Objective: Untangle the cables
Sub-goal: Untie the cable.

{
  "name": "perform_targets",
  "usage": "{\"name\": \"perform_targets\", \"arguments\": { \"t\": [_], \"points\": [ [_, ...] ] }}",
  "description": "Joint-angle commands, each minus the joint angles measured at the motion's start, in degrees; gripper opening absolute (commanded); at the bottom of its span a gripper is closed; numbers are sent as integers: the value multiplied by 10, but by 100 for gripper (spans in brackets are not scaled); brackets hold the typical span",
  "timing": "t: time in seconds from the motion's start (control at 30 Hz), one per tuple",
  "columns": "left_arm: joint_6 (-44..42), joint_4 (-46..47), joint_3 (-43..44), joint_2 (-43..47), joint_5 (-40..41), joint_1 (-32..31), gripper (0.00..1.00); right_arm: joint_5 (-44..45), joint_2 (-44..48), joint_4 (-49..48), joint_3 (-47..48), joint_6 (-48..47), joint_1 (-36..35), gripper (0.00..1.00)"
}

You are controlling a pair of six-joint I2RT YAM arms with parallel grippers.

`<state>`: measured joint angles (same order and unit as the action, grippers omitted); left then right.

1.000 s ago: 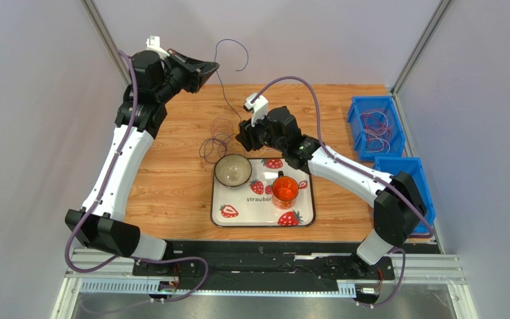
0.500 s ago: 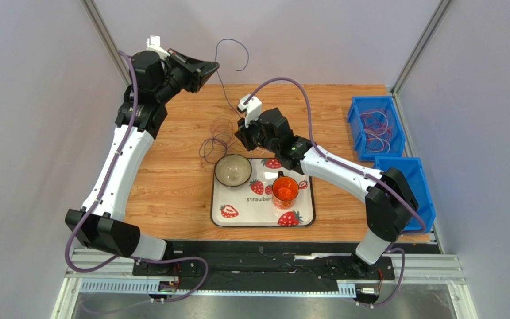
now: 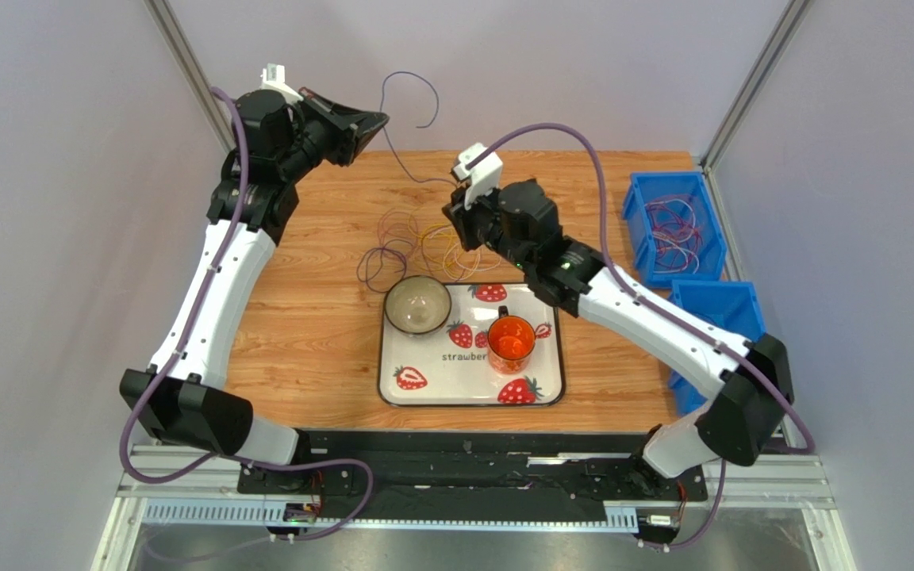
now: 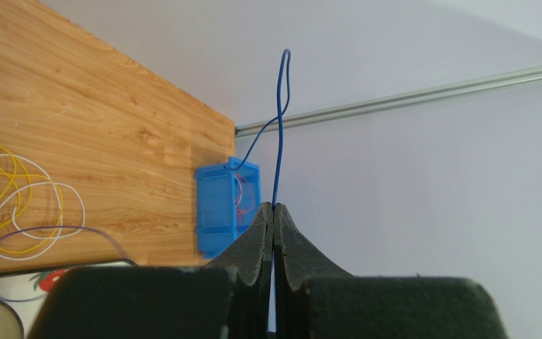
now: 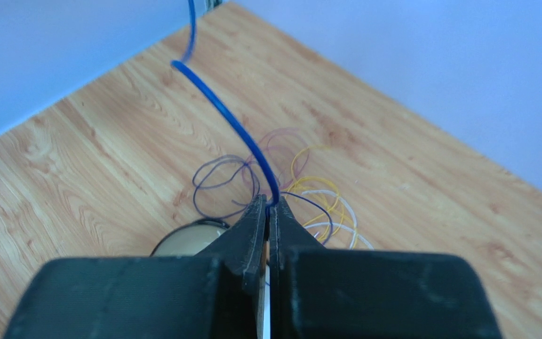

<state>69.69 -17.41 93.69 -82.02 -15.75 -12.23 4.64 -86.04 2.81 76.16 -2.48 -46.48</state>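
Top external: left pincer (image 4: 273, 206), right pincer (image 5: 270, 201), both tight on one blue cable (image 5: 217, 106); two bins (image 3: 672, 179).

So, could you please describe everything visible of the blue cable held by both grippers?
The blue cable is one thin, glossy, flexible wire. The left gripper, shut, pinches it, leaving a free tail that curls upward; the right gripper, shut, pinches it further along. Between them it arcs through the air, above the loose cables lying on the wooden table.

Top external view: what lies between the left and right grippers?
One thin blue cable spans them in the top view; left gripper and right gripper each pinch it.
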Motion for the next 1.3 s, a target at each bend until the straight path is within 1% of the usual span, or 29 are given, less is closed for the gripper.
{"name": "perform_targets", "arguments": {
  "t": [0.0,0.13,0.2,0.27,0.37,0.43,0.53,0.7,0.73,0.77,0.83,0.87,0.9,0.93,0.97,1.0,1.07,1.27],
  "points": [
    [-27,-1,2,-24,-6,2,0,34,77,28,64,-42,-4,0],
    [-26,6,-9,-53,-27,-2,0,27,119,54,98,-39,-4,0],
    [-27,4,-1,-68,-48,-7,0,16,133,65,118,-22,-4,0],
    [-40,-3,24,-97,-60,-26,0,4,155,73,123,-4,-4,0],
    [-66,-48,61,-139,-76,-53,0,1,192,69,117,10,-4,0],
    [-69,-50,63,-156,-75,-69,0,-1,209,64,113,20,-4,0],
    [-65,-45,62,-173,-82,-84,0,-6,231,74,119,21,-4,0],
    [-70,-39,68,-185,-85,-101,0,21,250,95,128,-2,-4,0],
    [-71,-39,69,-186,-89,-103,3,28,253,100,129,-15,-4,0],
    [-74,-36,74,-186,-98,-104,18,42,256,103,129,-22,-4,0],
    [-84,-35,81,-185,-109,-105,35,55,265,108,127,-37,-4,0],
    [-89,-38,87,-184,-114,-106,47,68,268,109,128,-43,-4,0],
    [-98,-39,88,-177,-115,-106,53,73,271,110,129,-48,-4,0],
    [-103,-39,87,-172,-116,-106,57,77,276,114,130,-52,-3,0],
    [-109,-39,82,-167,-114,-107,65,85,278,117,134,-63,-4,0],
    [-117,-41,79,-157,-113,-106,68,89,280,120,137,-67,-5,0],
    [-128,-54,71,-147,-111,-107,70,105,286,133,148,-79,-4,0],
    [-191,-107,38,-83,-100,-103,70,178,304,176,172,-100,-4,0]
  ]
}}
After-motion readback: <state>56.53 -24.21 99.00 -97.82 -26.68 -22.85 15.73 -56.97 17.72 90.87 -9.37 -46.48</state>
